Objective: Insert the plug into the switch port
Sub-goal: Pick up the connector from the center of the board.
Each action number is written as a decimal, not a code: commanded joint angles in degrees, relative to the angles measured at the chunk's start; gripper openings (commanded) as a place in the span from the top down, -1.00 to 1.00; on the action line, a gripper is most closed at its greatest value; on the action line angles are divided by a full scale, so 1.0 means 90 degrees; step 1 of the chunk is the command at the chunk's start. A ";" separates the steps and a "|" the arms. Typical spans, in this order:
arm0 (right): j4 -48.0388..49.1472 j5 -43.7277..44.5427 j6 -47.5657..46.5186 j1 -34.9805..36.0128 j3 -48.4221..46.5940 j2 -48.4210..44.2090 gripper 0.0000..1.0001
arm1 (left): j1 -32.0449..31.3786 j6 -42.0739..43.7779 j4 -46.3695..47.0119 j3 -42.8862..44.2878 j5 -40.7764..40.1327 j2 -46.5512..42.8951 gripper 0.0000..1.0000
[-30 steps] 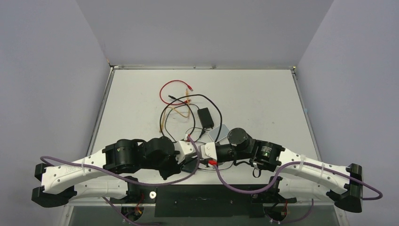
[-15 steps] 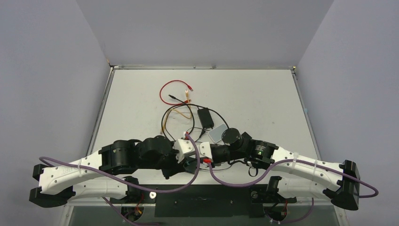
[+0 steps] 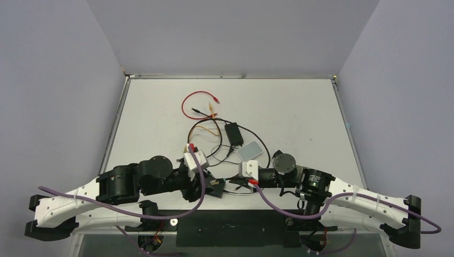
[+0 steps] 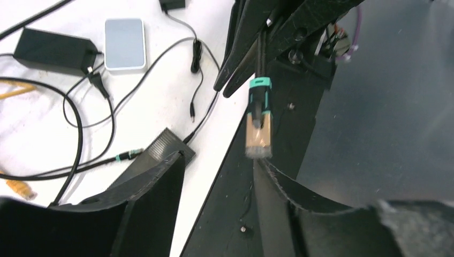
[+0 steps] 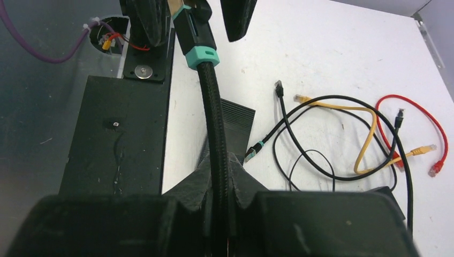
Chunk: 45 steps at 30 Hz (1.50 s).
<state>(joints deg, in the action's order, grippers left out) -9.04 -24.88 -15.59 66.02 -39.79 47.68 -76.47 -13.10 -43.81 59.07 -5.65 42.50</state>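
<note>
My right gripper (image 5: 220,163) is shut on a black braided cable (image 5: 214,112). The cable ends in a teal-collared plug (image 5: 193,32). In the left wrist view the plug (image 4: 258,120) hangs with its clear tip pointing between the fingers of my open, empty left gripper (image 4: 219,159). It hangs over the white table top, near the switch. The switch shows only as a ribbed black corner (image 4: 166,144) by my left finger; it also shows in the right wrist view (image 5: 235,115). Its port face is hidden. In the top view the left gripper (image 3: 211,184) and right gripper (image 3: 230,182) face each other closely.
A black adapter brick (image 3: 234,133) and a light grey pad (image 3: 249,150) lie mid-table. Red (image 3: 190,104), yellow (image 3: 206,128) and black cables tangle behind them. Another teal-banded plug (image 5: 254,151) lies beside the switch. The base plate (image 5: 115,134) borders the near edge.
The left arm has risen, while the right arm has kept its height. Their wrists have drawn apart, the left one leftward and the right one rightward. The right gripper stays shut on the cable.
</note>
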 commanded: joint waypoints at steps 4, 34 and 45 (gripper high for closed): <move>0.0048 0.0657 0.0179 0.0244 0.0104 -0.0477 1.00 | 0.0000 -0.0185 0.1577 -0.0465 0.0207 -0.0887 -0.12; 0.0303 0.2744 -0.0156 0.1094 0.0073 -0.0575 1.00 | 0.0003 -0.2867 0.3386 -0.1692 -0.0689 -0.1727 -0.32; 0.0637 0.3006 -0.0196 0.1220 0.0016 -0.0302 1.00 | 0.0000 -0.3011 0.3591 -0.1682 -0.0470 -0.1303 -0.17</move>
<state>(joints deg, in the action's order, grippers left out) -8.27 0.30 -16.91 76.27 -38.09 44.45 -76.44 -39.27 -15.51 43.40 -10.61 30.41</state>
